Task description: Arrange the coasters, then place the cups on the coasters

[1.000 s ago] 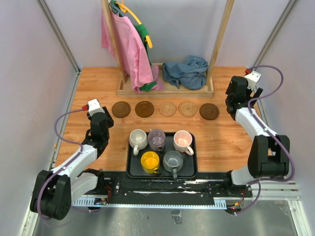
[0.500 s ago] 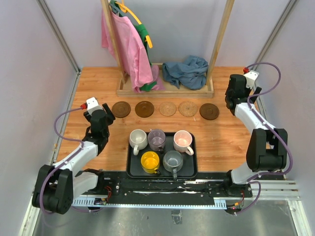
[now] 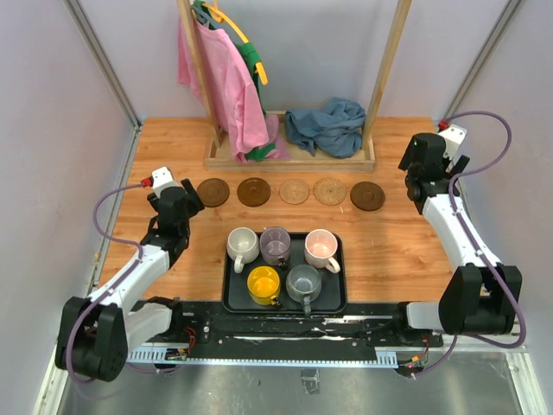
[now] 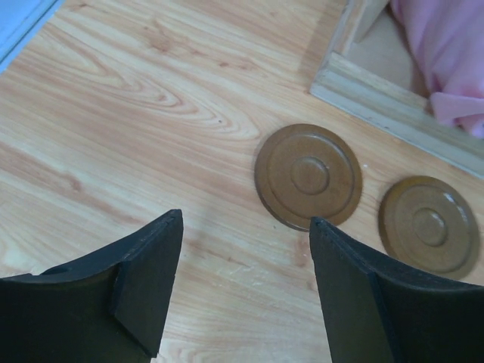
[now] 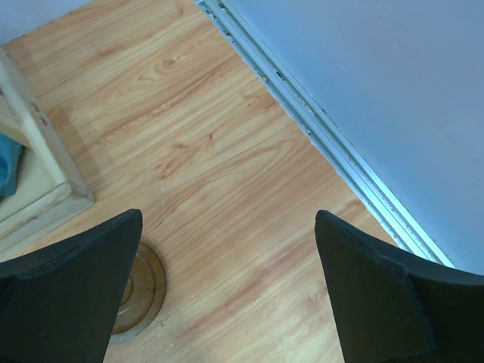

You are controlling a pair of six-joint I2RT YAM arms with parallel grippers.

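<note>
Though the five thin round coasters (image 3: 295,191) already lie in a straight row across the middle of the overhead frame, three dark brown and two patterned tan, handling the coasters seems next. Five small handled cups (image 3: 275,245), cream, purple, pink, yellow and grey, stand packed on a black rectangular tray (image 3: 333,292) at lower centre, none on a coaster. The left tool (image 4: 246,219) hangs open and empty near the leftmost brown disc; the right tool (image 5: 228,215) is wide open, empty, near the rightmost. Next, a tool would likely need to reach down to the brown coaster nearest it.
</note>
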